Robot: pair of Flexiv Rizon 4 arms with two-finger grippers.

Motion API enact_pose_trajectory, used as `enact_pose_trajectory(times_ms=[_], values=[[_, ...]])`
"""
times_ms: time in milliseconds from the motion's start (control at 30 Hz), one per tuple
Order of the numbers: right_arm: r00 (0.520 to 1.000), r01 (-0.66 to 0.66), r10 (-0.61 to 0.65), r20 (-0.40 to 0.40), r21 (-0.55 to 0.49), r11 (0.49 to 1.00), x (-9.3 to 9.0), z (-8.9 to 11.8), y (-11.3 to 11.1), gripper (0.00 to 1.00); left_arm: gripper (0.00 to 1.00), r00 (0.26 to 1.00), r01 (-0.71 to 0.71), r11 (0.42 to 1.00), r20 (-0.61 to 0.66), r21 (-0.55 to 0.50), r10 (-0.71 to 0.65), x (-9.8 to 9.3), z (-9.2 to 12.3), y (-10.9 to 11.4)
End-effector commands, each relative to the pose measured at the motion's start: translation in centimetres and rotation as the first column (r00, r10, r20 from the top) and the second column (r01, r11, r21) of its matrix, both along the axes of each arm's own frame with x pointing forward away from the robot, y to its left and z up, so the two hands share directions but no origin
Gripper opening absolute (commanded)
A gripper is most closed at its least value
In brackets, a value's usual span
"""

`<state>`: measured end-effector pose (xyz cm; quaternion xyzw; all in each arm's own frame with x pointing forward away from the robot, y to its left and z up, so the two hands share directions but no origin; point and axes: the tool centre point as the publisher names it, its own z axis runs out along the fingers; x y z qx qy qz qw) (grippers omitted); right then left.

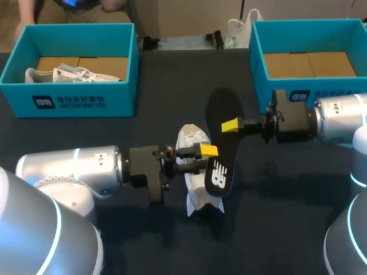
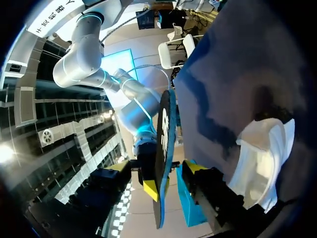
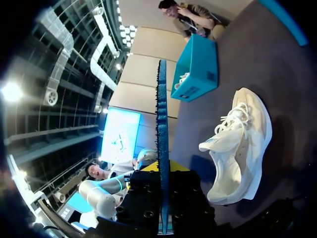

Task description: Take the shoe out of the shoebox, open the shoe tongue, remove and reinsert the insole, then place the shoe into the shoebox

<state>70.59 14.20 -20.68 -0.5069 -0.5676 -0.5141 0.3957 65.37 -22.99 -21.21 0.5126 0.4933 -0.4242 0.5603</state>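
A black insole is held roughly flat above the dark table, over a white shoe that stands on its sole. My right gripper comes in from the right and is shut on the insole's far half. My left gripper stands open around the near half, its fingers apart from the insole. In the left wrist view the insole runs edge-on between my left gripper's spread fingers, with the shoe beside it. In the right wrist view the insole rises out of my right gripper, and the shoe lies beside it.
A teal shoebox at the back left holds a second white shoe; the same box shows past the shoe in the right wrist view. Another teal box stands at the back right, just behind my right arm.
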Motion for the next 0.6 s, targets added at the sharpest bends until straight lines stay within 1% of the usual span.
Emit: enact_pose_trajectory(times_ms=[33,100,133,200,267,300,333,367,467,533,567,600], values=[[1.0,0.001,-0.001,-0.005,0.0,1.0,0.0,-0.3,-0.3,0.0,1.0,1.0,0.014,0.999,-0.003,0.05,-0.014,0.1,1.0,2.9],[1.0,0.003,-0.003,-0.009,-0.001,1.0,0.0,-0.6,-0.4,0.0,1.0,1.0,0.006,0.995,-0.017,0.097,-0.004,0.7,1.5,3.6],[1.0,0.003,-0.003,-0.01,-0.002,1.0,0.0,-0.7,-0.4,0.0,1.0,1.0,0.012,0.991,-0.001,0.13,-0.012,1.1,1.8,4.1],[1.0,0.003,-0.004,-0.011,-0.005,1.0,0.0,-0.9,-0.4,0.0,1.0,0.999,0.015,0.984,-0.036,0.18,-0.009,1.4,2.7,4.9],[1.0,0.006,-0.006,-0.012,-0.006,1.0,0.0,-1.2,-0.3,0.0,1.0,0.999,0.03,0.971,-0.022,0.239,-0.025,1.6,3.7,5.8],[1.0,0.007,-0.007,-0.012,-0.005,1.0,0.0,-1.4,-0.2,0.0,1.0,0.998,0.037,0.958,-0.052,0.286,-0.023,1.6,4.2,6.1],[1.0,0.006,-0.006,-0.012,-0.003,1.0,0.0,-1.6,-0.1,0.0,1.0,0.998,0.044,0.945,-0.049,0.323,-0.03,1.8,5.0,6.5],[1.0,0.005,-0.005,-0.012,-0.002,1.0,0.1,-1.8,0.0,0.0,1.0,0.999,0.048,0.935,-0.037,0.351,-0.037,2.0,5.3,6.6],[1.0,0.001,-0.002,-0.016,-0.006,1.0,0.2,-2.3,0.3,0.0,1.0,0.997,0.072,0.896,-0.057,0.439,-0.052,2.4,6.8,7.1],[1.0,0.001,-0.001,-0.014,-0.003,1.0,0.2,-2.7,0.5,0.0,1.0,0.997,0.083,0.884,-0.046,0.46,-0.069,2.6,7.5,7.1],[1.0,-0.001,0.001,-0.011,0.003,1.0,0.2,-2.8,0.5,0.0,1.0,0.995,0.098,0.866,-0.067,0.491,-0.074,2.6,7.7,7.1],[1.0,-0.002,0.002,-0.011,0.003,1.0,0.2,-2.9,0.6,0.0,1.0,0.995,0.101,0.857,-0.06,0.505,-0.082,2.7,7.9,7.1]])
